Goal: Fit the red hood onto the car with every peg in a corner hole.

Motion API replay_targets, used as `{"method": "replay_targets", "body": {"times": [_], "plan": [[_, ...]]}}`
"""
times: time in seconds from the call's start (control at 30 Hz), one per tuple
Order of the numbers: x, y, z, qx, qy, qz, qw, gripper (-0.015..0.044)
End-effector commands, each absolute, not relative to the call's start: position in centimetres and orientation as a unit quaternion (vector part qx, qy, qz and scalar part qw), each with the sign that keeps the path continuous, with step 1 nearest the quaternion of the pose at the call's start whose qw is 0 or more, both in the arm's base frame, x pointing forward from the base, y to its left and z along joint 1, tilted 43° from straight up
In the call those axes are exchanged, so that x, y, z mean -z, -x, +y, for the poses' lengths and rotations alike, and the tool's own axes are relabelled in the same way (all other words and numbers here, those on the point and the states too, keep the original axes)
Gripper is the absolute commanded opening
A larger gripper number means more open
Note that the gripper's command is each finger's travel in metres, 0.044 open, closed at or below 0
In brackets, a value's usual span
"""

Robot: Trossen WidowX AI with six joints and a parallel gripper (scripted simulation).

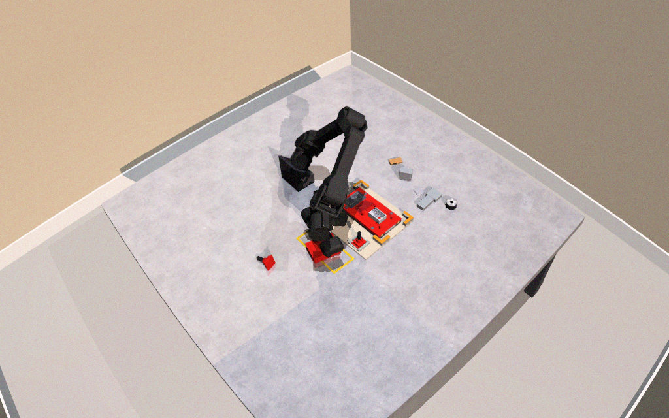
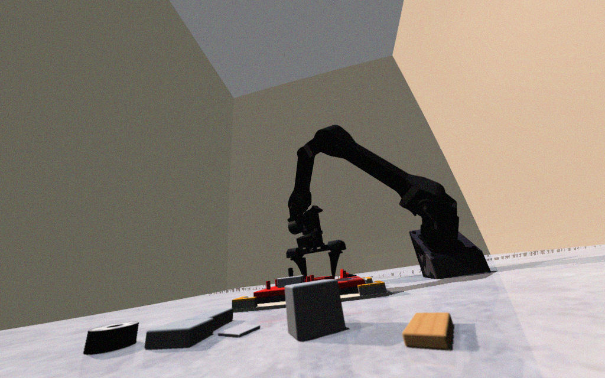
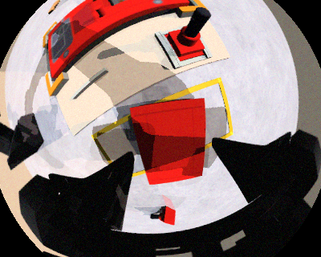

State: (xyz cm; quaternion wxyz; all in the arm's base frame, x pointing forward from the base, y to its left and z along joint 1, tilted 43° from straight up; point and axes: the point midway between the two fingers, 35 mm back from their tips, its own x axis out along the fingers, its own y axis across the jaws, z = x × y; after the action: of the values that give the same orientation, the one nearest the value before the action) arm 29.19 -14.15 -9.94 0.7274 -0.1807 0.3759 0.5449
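Observation:
The red hood (image 1: 315, 253) (image 3: 173, 136) lies flat on the table inside a yellow marked rectangle (image 1: 335, 270) (image 3: 224, 101). My gripper (image 1: 328, 247) (image 2: 318, 271) (image 3: 174, 149) is open and low over the hood, one finger on each side of it, with nothing held. The red chassis (image 1: 366, 215) (image 2: 351, 282) (image 3: 104, 16) sits in its jig with orange corner stops (image 1: 408, 217), beside the hood. The grey engine block (image 1: 377, 213) is on its deck. In the exterior view the hood is behind the red chassis.
A red base with a black post (image 1: 358, 240) (image 3: 188, 38) stands on the beige mat (image 1: 366, 251). A small red piece (image 1: 268, 261) (image 3: 168, 215) lies to the left. A grey block (image 2: 314, 309), a wooden block (image 1: 395, 160) (image 2: 428, 329), a dark bar (image 2: 180, 332) and a black ring (image 1: 450, 203) (image 2: 111, 336) lie beyond the jig.

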Motion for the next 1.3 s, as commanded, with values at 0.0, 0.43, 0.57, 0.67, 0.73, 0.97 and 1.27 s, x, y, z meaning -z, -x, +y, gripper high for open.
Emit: {"method": "replay_targets", "body": {"times": [0.0, 0.43, 0.57, 0.67, 0.73, 0.97, 1.27], "plan": [[10.09, -29.18, -13.91, -0.544, 0.178, 0.375, 0.729, 0.044], [10.56, -29.26, -13.48, -0.544, 0.178, 0.375, 0.729, 0.044], [10.7, -29.28, -13.34, -0.544, 0.178, 0.375, 0.729, 0.044], [10.81, -29.3, -13.24, -0.545, 0.177, 0.375, 0.729, 0.044], [10.88, -29.31, -13.17, -0.545, 0.177, 0.375, 0.729, 0.044], [10.89, -29.35, -13.29, -0.545, 0.181, 0.376, 0.728, 0.0335], [10.89, -29.35, -13.29, -0.545, 0.181, 0.376, 0.728, 0.0275]]}}
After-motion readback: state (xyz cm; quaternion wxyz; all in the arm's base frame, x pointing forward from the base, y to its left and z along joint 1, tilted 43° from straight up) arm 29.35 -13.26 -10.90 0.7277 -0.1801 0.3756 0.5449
